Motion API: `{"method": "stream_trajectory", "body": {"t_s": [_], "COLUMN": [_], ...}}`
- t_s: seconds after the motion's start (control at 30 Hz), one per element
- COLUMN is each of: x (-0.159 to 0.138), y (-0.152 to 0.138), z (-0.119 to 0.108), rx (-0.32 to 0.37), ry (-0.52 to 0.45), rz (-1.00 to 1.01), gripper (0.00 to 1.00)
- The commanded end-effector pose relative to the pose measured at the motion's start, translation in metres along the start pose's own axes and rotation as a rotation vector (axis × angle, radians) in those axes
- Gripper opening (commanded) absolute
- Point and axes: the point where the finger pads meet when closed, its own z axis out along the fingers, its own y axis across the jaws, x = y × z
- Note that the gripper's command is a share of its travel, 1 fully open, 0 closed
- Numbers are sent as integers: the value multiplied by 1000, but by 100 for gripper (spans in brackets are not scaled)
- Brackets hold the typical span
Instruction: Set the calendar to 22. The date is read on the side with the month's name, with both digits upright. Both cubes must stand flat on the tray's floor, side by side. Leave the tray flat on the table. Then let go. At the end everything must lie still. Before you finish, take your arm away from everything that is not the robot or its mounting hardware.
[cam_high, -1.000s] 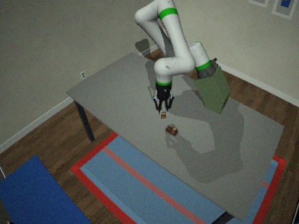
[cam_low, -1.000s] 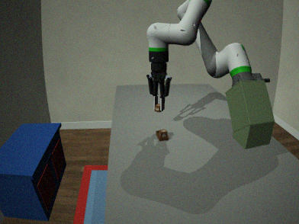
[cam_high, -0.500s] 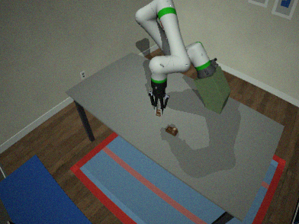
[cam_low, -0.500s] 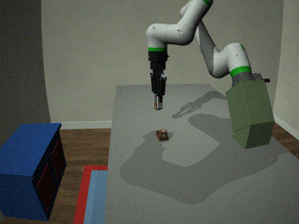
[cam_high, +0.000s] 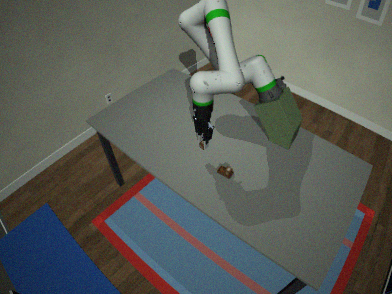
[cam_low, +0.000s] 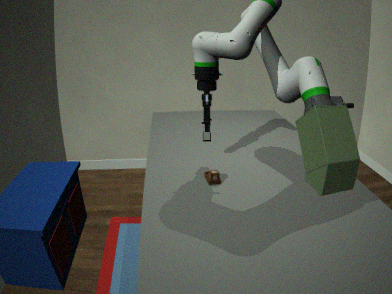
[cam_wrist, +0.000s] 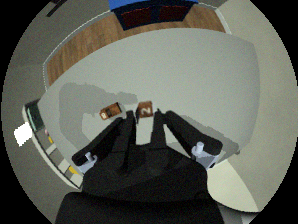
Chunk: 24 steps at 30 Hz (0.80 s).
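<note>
We see our gripper (cam_low: 206, 131) clamped on one date cube (cam_low: 206, 136), held in the air well above the grey table (cam_low: 300, 240). Lower and to the right, the wooden tray (cam_low: 213, 177) rests on the table surface.

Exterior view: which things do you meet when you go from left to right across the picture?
Blue cabinet → red-edged blue mat → cube held in the tool → wooden tray on the table → green pedestal.
</note>
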Motion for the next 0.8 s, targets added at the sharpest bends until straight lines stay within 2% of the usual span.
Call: {"method": "stream_trajectory", "body": {"t_s": [0.0,0.17,0.77], "x": [0,0,0], "y": [8,12,12], "z": [0,1,4], "rx": [-8,-9,-9], "ry": [9,10,10], "rz": [111,175,176], "gripper": [17,17,17]}}
